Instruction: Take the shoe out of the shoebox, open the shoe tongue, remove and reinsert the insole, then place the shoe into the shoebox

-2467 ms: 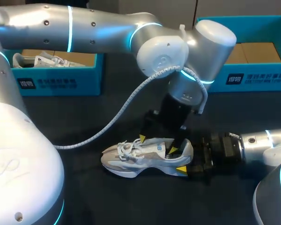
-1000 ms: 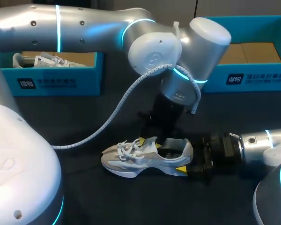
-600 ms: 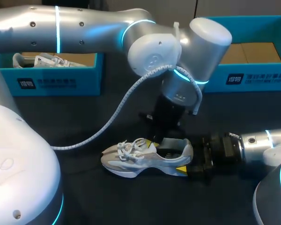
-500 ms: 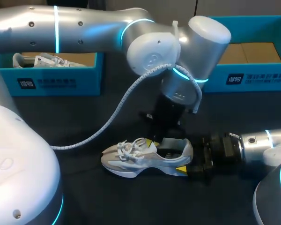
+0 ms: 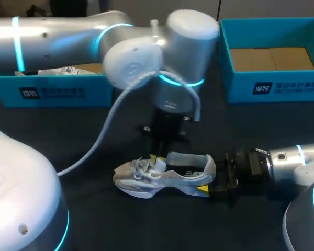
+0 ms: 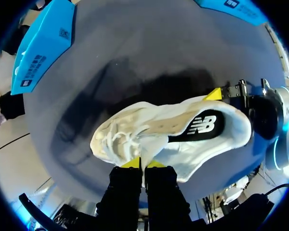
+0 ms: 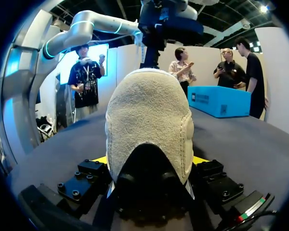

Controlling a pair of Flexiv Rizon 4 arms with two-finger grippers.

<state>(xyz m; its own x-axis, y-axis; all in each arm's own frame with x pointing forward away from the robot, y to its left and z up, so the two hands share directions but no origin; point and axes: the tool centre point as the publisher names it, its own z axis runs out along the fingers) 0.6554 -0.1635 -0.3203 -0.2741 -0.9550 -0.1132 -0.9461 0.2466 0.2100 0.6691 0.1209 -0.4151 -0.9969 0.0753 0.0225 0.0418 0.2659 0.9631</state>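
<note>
The shoe (image 5: 162,177), a white and grey trainer, lies on its sole on the dark table (image 5: 94,219), outside both boxes, with its toe toward my left arm's side and its heel toward my right arm. Its black insole (image 6: 202,126) sits inside the open collar. My left gripper (image 6: 141,164) comes down from above onto the shoe's lacing, its two yellow tips pressed close together with the thin white edge of the tongue (image 6: 143,144) pinched between them. At the heel, my right gripper (image 5: 206,185) lies low along the table, its fingers clamped on the heel from both sides; in the right wrist view the suede heel of the shoe (image 7: 147,125) fills the space between the two yellow tips. Beyond the shoe, off its toe end, stands a blue shoebox (image 5: 57,93), its inside mostly hidden by my left arm. Beyond the heel end stands a second blue shoebox (image 5: 275,86), with brown card showing inside.
</note>
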